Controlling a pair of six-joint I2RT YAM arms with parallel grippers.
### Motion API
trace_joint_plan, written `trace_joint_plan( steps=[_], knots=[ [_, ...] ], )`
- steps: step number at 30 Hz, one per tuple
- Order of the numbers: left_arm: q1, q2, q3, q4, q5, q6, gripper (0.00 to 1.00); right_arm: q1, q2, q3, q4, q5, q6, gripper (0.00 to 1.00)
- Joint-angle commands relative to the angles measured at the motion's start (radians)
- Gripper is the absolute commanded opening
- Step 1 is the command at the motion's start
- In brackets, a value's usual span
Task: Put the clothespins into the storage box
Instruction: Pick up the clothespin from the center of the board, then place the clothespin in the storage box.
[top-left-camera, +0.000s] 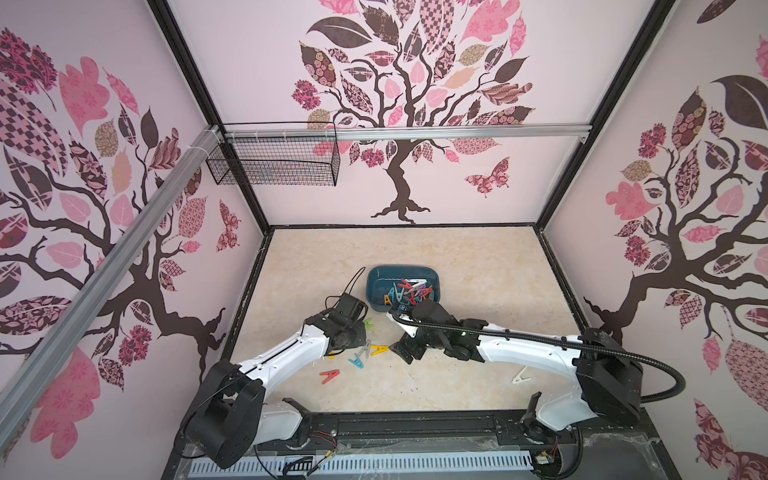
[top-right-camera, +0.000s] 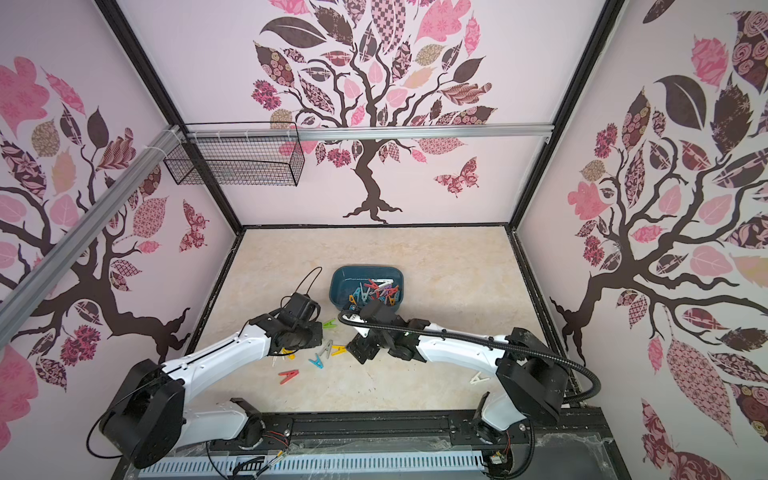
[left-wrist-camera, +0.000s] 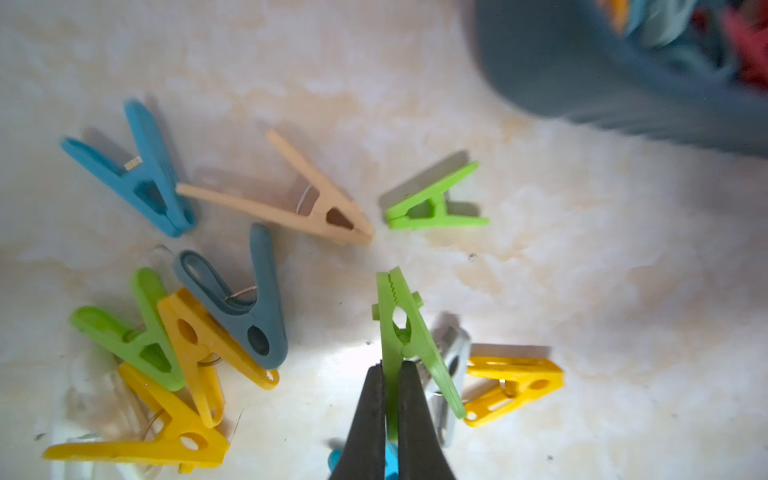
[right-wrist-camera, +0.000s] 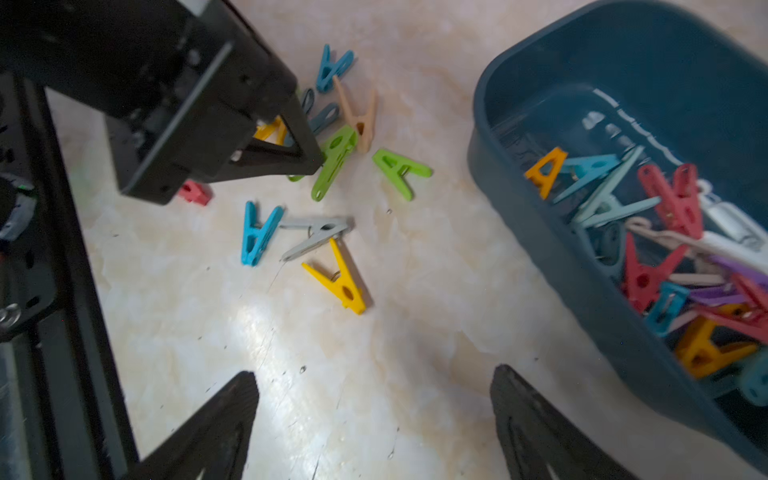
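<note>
In the left wrist view my left gripper (left-wrist-camera: 390, 365) is shut on one leg of a green clothespin (left-wrist-camera: 395, 316), held just above the floor. Around it lie loose clothespins: blue (left-wrist-camera: 145, 174), beige (left-wrist-camera: 307, 199), a second green (left-wrist-camera: 432, 203), yellow (left-wrist-camera: 515, 386) and others. The storage box (top-left-camera: 377, 284), a dark teal tub, stands just beyond both grippers, with several clothespins (top-left-camera: 409, 291) piled at its right end. My right gripper (right-wrist-camera: 374, 372) stands open over bare floor beside the storage box (right-wrist-camera: 561, 266), holding nothing.
A red clothespin (top-left-camera: 329, 376) lies nearer the front, and a white one (top-left-camera: 521, 378) lies alone by the right arm. A black wire-mesh basket (top-left-camera: 274, 160) hangs on the back rail at the left. Patterned walls close in three sides.
</note>
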Motion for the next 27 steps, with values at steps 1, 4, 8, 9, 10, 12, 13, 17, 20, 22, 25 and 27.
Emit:
trace_joint_plan(
  steps=[1,4,8,9,10,12,13,17,20,22,25,27],
  knots=[
    [0.006,-0.013,0.123,-0.047,-0.012,0.061,0.04,-0.052,0.041,0.117,-0.102,0.152,0.066,0.91],
    [0.007,0.012,0.183,0.012,0.018,0.095,0.04,-0.11,0.053,0.169,-0.154,0.164,0.109,0.9],
    [0.014,0.097,0.246,0.095,0.043,0.118,0.04,-0.145,0.087,0.224,-0.184,0.194,0.119,0.91],
    [0.014,0.132,0.264,0.113,0.047,0.12,0.04,-0.153,0.103,0.245,-0.199,0.2,0.126,0.91],
    [0.019,0.166,0.284,0.128,0.056,0.121,0.04,-0.161,0.121,0.265,-0.211,0.206,0.139,0.91],
    [0.022,0.221,0.317,0.169,0.069,0.122,0.04,-0.183,0.15,0.291,-0.226,0.201,0.167,0.9],
    [0.022,0.248,0.332,0.188,0.075,0.12,0.04,-0.195,0.164,0.304,-0.229,0.195,0.177,0.91],
    [0.025,0.336,0.411,0.203,0.074,0.141,0.05,-0.233,0.203,0.338,-0.258,0.184,0.205,0.9],
    [0.027,0.384,0.454,0.2,0.061,0.167,0.1,-0.239,0.204,0.338,-0.256,0.18,0.202,0.9],
    [0.031,0.402,0.475,0.188,0.057,0.17,0.21,-0.239,0.201,0.337,-0.257,0.174,0.201,0.9],
    [0.031,0.387,0.476,0.186,0.053,0.173,0.32,-0.24,0.196,0.336,-0.26,0.164,0.201,0.9],
    [0.033,0.357,0.463,0.183,0.047,0.175,0.34,-0.239,0.187,0.329,-0.257,0.15,0.204,0.89]
  ],
)
